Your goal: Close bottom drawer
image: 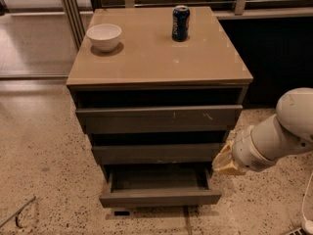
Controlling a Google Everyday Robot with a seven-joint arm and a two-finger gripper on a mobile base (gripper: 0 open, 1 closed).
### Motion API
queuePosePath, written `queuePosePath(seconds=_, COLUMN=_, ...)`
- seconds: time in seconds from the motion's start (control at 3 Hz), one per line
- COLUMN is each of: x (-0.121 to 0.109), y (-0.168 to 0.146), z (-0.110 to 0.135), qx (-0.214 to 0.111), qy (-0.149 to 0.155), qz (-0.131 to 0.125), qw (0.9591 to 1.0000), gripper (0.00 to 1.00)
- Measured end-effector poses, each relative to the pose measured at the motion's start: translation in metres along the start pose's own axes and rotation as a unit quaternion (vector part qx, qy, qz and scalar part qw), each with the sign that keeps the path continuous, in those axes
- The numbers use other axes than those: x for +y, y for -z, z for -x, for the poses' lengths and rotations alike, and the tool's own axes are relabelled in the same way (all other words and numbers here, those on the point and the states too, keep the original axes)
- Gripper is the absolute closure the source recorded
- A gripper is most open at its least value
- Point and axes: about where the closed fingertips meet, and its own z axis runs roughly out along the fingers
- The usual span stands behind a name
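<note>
- Camera view, closest: the bottom drawer [159, 198] sticks out open, under the worktop's [156, 62] front edge.
- The gripper [226, 160] hangs just beside its right side, below the front right corner; gripping or loose, I cannot tell.
- The arm [274, 138] reaches in low from the right.
- I think this is the reaching step; next it must get in front and push back.

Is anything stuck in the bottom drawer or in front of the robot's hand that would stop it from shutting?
Nothing visible is in the way. The bottom drawer sticks out, and what shows of its inside looks empty. The gripper hangs just right of the cabinet, near the drawer's right corner, with nothing between them.
</note>
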Motion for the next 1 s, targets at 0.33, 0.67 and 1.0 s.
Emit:
queuePosePath(seconds=0.33, x=0.0, y=-0.007, z=-0.003, qx=-0.002, qy=-0.001, qz=0.003, qw=1.0, gripper=1.0)
queuePosePath(seconds=0.67, x=0.002, y=-0.022, z=-0.011, qx=-0.006, qy=0.0, qz=0.004, qw=1.0, gripper=1.0)
queuePosePath(seconds=1.0, x=0.016, y=-0.088, z=-0.056, qx=0.001, qy=0.007, qz=0.021, qw=0.9998, gripper=1.0)
